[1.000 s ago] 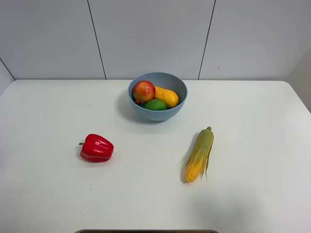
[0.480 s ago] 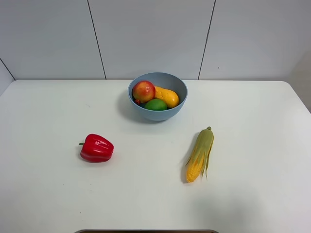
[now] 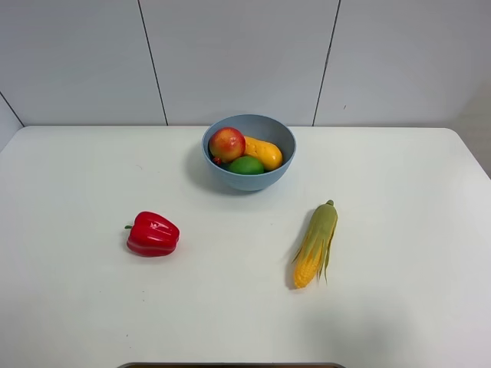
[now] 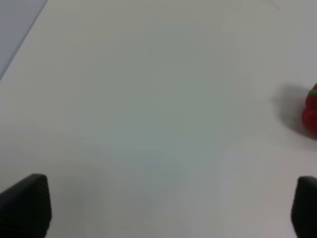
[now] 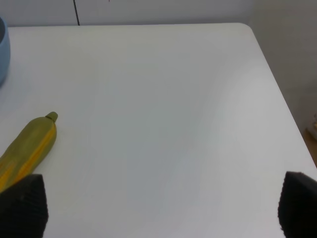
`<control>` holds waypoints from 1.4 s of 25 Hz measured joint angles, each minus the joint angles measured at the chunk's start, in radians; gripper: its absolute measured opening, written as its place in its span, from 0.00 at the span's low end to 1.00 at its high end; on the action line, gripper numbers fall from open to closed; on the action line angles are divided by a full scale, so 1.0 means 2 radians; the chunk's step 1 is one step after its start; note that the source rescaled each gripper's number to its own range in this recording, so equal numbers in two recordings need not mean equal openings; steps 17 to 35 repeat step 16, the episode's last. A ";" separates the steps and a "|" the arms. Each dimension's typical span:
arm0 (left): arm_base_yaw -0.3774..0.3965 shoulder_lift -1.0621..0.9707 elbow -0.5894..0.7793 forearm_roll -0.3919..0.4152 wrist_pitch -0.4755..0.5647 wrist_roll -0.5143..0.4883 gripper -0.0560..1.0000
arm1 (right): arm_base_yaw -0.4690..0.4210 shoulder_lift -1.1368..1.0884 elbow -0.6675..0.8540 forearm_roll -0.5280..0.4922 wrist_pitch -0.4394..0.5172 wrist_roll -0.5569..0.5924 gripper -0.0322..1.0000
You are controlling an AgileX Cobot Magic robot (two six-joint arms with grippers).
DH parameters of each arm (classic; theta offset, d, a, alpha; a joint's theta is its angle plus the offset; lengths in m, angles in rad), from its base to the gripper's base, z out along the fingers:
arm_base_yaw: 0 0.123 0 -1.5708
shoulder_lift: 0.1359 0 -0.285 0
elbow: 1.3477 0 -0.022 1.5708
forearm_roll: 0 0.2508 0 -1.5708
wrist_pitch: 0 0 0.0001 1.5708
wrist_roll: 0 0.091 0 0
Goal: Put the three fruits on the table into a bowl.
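The light-blue bowl [image 3: 249, 152] stands at the back middle of the white table [image 3: 77, 184]. In it lie the red-and-yellow pomegranate-like fruit [image 3: 227, 143], the orange-yellow mango-like fruit [image 3: 263, 152] and the green lime [image 3: 246, 165]. The bowl's edge also shows in the right wrist view [image 5: 2, 49]. Neither arm shows in the exterior high view. My left gripper [image 4: 163, 208] is open and empty above bare table; only its fingertips [image 4: 27, 203] show. My right gripper [image 5: 158, 210] is open and empty, its fingertips [image 5: 22, 206] wide apart.
A glossy red bell pepper [image 3: 153, 234] lies at the front left; its edge shows in the left wrist view [image 4: 312, 109]. A yellow corn cob with green husk [image 3: 315, 244] lies at the front right and shows in the right wrist view [image 5: 27, 148].
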State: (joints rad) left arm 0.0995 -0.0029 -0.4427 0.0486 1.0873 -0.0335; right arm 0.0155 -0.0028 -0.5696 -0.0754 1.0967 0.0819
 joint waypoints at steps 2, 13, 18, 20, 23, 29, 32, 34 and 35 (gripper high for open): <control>0.000 0.000 0.000 0.000 0.000 0.001 0.97 | 0.000 0.000 0.000 0.000 0.000 0.000 0.93; 0.000 0.000 0.000 0.000 0.000 0.004 0.97 | 0.000 0.000 0.000 0.000 0.000 0.000 0.93; 0.000 0.000 0.000 0.000 0.000 0.004 0.97 | 0.000 0.000 0.000 0.000 0.000 0.000 0.93; 0.000 0.000 0.000 0.000 0.000 0.004 0.97 | 0.000 0.000 0.000 0.000 0.000 0.000 0.93; 0.000 0.000 0.000 0.000 0.000 0.004 0.97 | 0.000 0.000 0.000 0.000 0.000 0.000 0.93; 0.000 0.000 0.000 0.000 0.000 0.004 0.97 | 0.000 0.000 0.000 0.000 0.000 0.000 0.93; 0.000 0.000 0.000 0.000 0.000 0.004 0.97 | 0.000 0.000 0.000 0.000 0.000 0.000 0.93; 0.000 0.000 0.000 0.000 0.000 0.004 0.97 | 0.000 0.000 0.000 0.000 0.000 0.000 0.93; 0.000 0.000 0.000 0.000 0.000 0.004 0.97 | 0.000 0.000 0.000 0.000 0.000 0.000 0.93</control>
